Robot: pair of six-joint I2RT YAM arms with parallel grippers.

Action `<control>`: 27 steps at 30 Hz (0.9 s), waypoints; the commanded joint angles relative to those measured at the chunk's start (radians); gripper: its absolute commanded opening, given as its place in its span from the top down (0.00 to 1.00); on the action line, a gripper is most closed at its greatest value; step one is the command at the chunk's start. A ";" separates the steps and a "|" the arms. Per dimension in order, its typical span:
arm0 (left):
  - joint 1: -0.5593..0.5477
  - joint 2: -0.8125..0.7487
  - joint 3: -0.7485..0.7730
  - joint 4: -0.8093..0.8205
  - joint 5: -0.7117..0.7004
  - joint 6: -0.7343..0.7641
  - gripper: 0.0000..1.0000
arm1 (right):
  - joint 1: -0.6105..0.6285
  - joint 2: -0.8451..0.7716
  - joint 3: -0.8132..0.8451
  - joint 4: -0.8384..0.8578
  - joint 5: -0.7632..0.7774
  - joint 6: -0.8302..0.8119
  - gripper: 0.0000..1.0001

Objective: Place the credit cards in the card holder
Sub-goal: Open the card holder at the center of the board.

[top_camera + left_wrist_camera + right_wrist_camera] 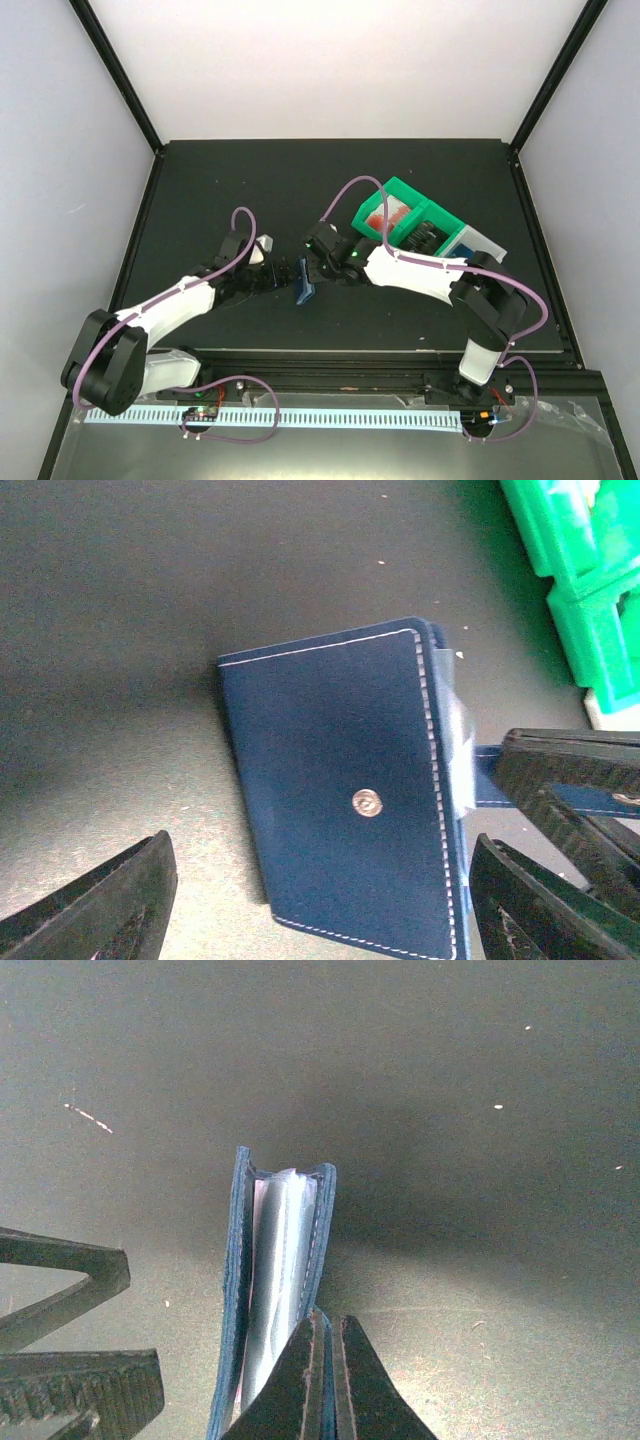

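The navy card holder stands on edge on the dark table between the two grippers. In the left wrist view its closed outer face with a metal snap faces me. My left gripper is open wide, both fingers to the left of the holder, not touching it. My right gripper is shut on the holder's thin blue snap tab. The right wrist view shows the holder edge-on, slightly ajar, with pale pockets inside. No loose credit card shows; whether cards sit in the pockets I cannot tell.
A green-and-white compartment bin stands behind and to the right of the right gripper; its green corner shows in the left wrist view. The left gripper sits just left of the holder.
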 commanded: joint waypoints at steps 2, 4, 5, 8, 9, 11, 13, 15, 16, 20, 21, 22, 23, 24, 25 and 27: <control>0.007 -0.012 0.004 0.058 0.078 0.031 0.18 | -0.003 -0.023 0.023 -0.020 -0.029 -0.019 0.99; 0.007 -0.005 0.003 0.062 0.081 0.033 0.18 | -0.003 -0.017 0.023 -0.021 -0.035 -0.020 0.99; 0.007 -0.001 0.003 0.061 0.081 0.036 0.18 | -0.003 -0.014 0.023 -0.020 -0.038 -0.020 0.99; 0.007 0.023 0.012 0.047 0.087 0.047 0.18 | -0.004 -0.015 0.019 -0.012 -0.047 -0.023 0.99; 0.007 0.028 0.016 0.043 0.093 0.050 0.17 | -0.004 -0.018 0.018 -0.010 -0.049 -0.023 0.99; 0.008 0.039 0.023 0.038 0.101 0.062 0.12 | -0.003 -0.023 0.018 -0.009 -0.051 -0.024 0.99; 0.007 0.055 0.036 0.019 0.097 0.072 0.08 | -0.004 -0.026 0.018 -0.007 -0.052 -0.026 0.99; 0.007 0.081 0.051 -0.009 0.086 0.086 0.08 | -0.004 -0.027 0.019 -0.006 -0.053 -0.027 0.99; 0.007 0.098 0.058 -0.026 0.078 0.094 0.08 | -0.004 -0.027 0.019 -0.005 -0.055 -0.027 0.99; 0.007 0.131 0.076 -0.077 0.045 0.109 0.11 | -0.003 -0.025 0.016 -0.001 -0.059 -0.027 0.99; 0.008 0.134 0.081 -0.091 0.031 0.112 0.12 | -0.003 -0.025 0.015 -0.001 -0.060 -0.027 0.99; 0.008 0.137 0.084 -0.107 0.007 0.113 0.13 | -0.003 -0.026 0.015 -0.002 -0.056 -0.027 0.99; 0.007 0.139 0.090 -0.124 -0.014 0.114 0.15 | -0.003 -0.027 0.014 -0.004 -0.048 -0.028 0.99; 0.007 0.140 0.095 -0.153 -0.041 0.113 0.17 | -0.003 -0.028 0.013 -0.007 -0.042 -0.027 0.99; 0.007 0.139 0.099 -0.174 -0.065 0.114 0.20 | -0.004 -0.027 0.013 -0.012 -0.030 -0.027 0.99; 0.007 0.133 0.102 -0.195 -0.100 0.120 0.25 | -0.004 -0.027 0.015 -0.023 -0.007 -0.025 0.99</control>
